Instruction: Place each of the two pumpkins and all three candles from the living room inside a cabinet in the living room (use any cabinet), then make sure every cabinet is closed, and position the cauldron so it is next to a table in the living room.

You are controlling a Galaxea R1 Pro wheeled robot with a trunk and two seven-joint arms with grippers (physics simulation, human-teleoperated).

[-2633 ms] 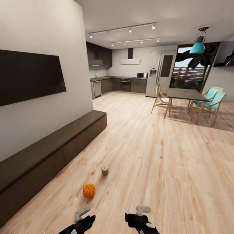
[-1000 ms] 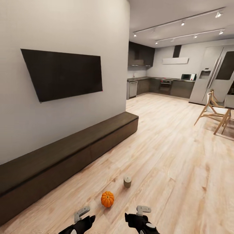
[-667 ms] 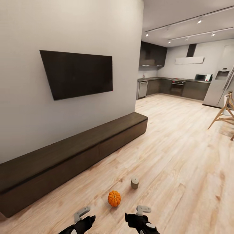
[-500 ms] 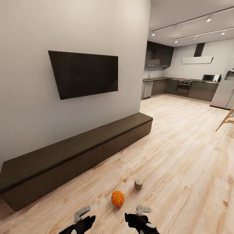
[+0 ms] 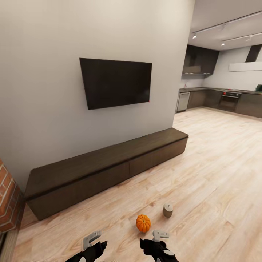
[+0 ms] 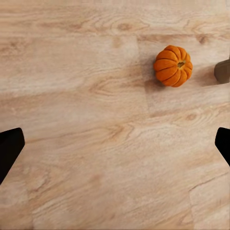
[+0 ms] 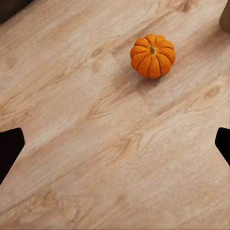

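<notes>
One small orange pumpkin lies on the wood floor just ahead of my right gripper. A stubby grey candle stands a little beyond it to the right. The long dark-brown cabinet runs along the white wall, its fronts closed. My left gripper hangs low beside the right one. Both are open and empty. The left wrist view has the pumpkin and the candle beyond the spread fingertips. In the right wrist view the pumpkin lies ahead of the open fingers. The cauldron is out of view.
A black TV hangs on the wall above the cabinet. A brick structure stands at the left edge. Grey kitchen units line the far right. Bare wood floor stretches to the right.
The camera has turned left, so the whole picture slid right: the brick came into view, the dining table and chairs left it. Pumpkin, candle and both grippers keep their poses.
</notes>
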